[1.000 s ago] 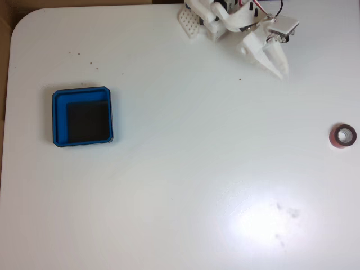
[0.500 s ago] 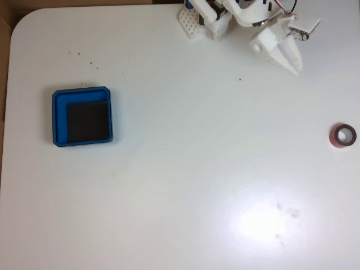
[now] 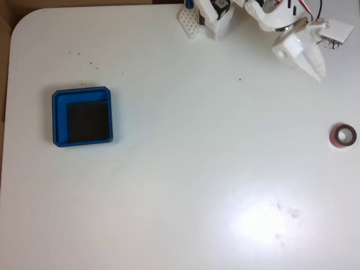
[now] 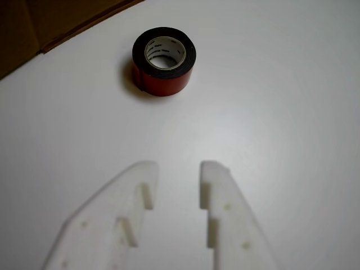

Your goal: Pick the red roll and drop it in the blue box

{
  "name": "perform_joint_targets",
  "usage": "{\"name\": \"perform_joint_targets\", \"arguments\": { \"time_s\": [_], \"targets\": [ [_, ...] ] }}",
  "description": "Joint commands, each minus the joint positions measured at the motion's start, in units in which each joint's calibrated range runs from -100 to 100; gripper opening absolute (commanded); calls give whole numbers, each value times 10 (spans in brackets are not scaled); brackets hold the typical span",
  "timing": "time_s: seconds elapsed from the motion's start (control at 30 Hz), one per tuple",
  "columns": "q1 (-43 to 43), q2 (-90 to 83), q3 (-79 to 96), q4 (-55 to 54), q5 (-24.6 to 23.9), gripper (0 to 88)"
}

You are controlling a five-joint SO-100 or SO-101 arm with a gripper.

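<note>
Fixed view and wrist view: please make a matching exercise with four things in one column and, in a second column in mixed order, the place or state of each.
Things:
1. roll
2. box
3. gripper
4. table

Places or states:
A. at the left of the fixed view, nothing inside
B. white, with a bright glare spot
C. lying flat by the right edge of the fixed view
D. jaws apart, holding nothing, short of the roll in the wrist view

Pairs: 1-C, 2-A, 3-D, 4-B
</note>
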Motion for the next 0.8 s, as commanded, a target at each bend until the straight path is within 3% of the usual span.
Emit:
{"name": "perform_joint_targets", "arguments": {
  "time_s": [0.0, 0.77],
  "targets": [
    [-5, 46, -86, -13, -2, 11],
    [-51, 429, -495, -6, -1, 11]
  ]
}}
